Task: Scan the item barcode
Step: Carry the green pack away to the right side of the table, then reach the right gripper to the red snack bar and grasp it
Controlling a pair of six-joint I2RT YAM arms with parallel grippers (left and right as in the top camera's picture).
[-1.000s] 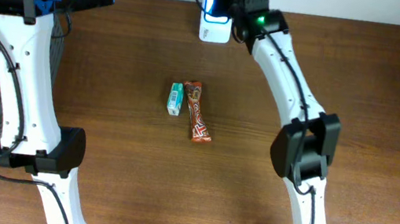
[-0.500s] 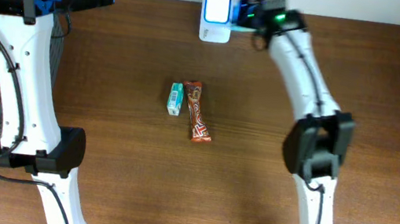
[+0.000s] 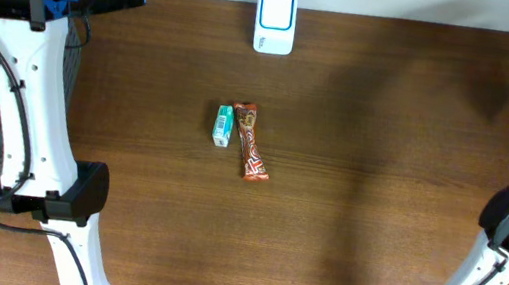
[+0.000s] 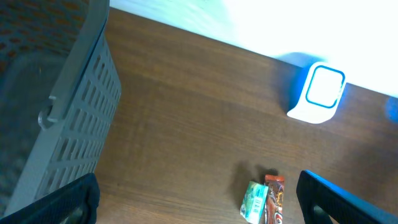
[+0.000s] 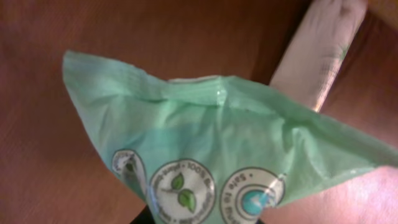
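Right gripper [image 5: 200,218] pinches green packet [image 5: 217,149]; left gripper [image 4: 199,202] wide apart

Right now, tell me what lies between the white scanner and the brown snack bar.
Nothing: only bare wooden table between the scanner and the snack bar, as the overhead view shows.

1. The table [image 3: 380,182] is coloured dark brown, with a fine wood grain.
2. The scanner [image 3: 275,22] is white, its window outlined in blue.
3. The pack [image 3: 224,125] is printed green and white.
4. The bar [image 3: 253,142] is wrapped in reddish brown with pale lettering.
5. The basket [image 4: 74,124] is grey, patterned with slots.
6. The pouch [image 5: 205,149] is pale green, stamped with round white-ringed leaf and globe emblems.
7. The packet [image 5: 320,53] is white with faint green print.
8. The arms [image 3: 33,99] are white, jointed in black.
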